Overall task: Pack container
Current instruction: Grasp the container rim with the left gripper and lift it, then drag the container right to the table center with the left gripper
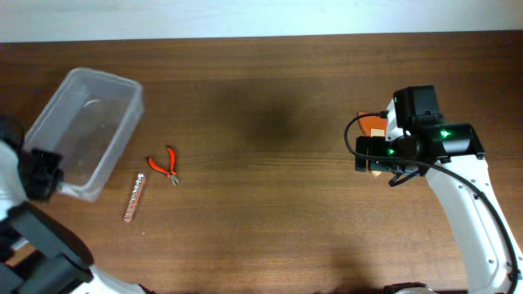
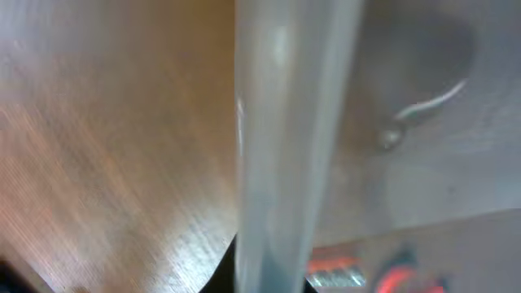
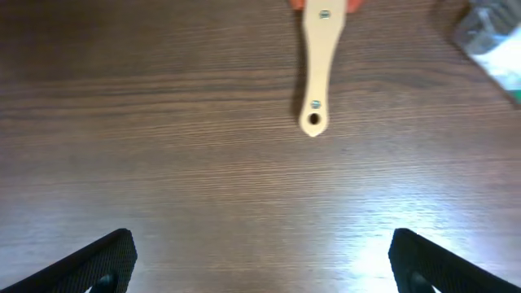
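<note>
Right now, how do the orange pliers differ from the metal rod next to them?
The pliers have orange handles spread in a V; the rod is one straight silvery, copper-tinted piece. The pliers look shorter and wider, the rod longer and slimmer. Both lie on the table outside the container.

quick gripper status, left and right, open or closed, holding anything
Left gripper: at the container's near corner; closed, most likely holding its edge.
Right gripper: open, holding nothing; a wooden handle lies on the table ahead.
</note>
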Controlling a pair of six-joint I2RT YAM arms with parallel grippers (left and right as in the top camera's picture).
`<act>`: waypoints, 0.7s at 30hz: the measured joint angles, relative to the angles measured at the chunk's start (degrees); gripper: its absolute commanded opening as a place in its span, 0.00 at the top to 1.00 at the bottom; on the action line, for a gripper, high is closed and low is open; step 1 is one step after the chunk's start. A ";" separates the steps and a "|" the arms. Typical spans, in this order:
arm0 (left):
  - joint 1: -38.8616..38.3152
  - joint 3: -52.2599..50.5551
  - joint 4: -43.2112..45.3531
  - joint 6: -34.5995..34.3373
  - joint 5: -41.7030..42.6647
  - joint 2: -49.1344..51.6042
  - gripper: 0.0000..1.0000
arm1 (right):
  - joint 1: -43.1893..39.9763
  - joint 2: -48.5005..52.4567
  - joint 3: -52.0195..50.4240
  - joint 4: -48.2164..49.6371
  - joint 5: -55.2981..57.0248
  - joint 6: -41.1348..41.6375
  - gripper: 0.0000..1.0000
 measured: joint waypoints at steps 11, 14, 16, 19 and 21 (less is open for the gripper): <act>-21.97 6.82 -0.13 5.46 -0.85 -14.12 0.98 | -0.07 -3.06 8.44 -6.38 8.94 2.10 0.01; -28.35 6.82 -0.13 7.74 -0.83 -14.47 0.98 | -0.61 -5.05 10.23 -8.26 11.76 4.76 0.01; -32.76 6.82 -0.15 10.54 -0.85 -13.84 0.99 | -1.60 -6.62 10.71 -9.16 13.55 7.10 0.01; -37.97 6.82 -0.17 14.51 -0.85 -12.70 0.98 | -4.00 -8.79 10.80 -9.88 15.28 10.23 0.01; -40.44 6.82 -0.17 17.09 -0.87 -11.74 0.98 | -6.03 -10.14 10.82 -10.03 15.93 11.50 0.01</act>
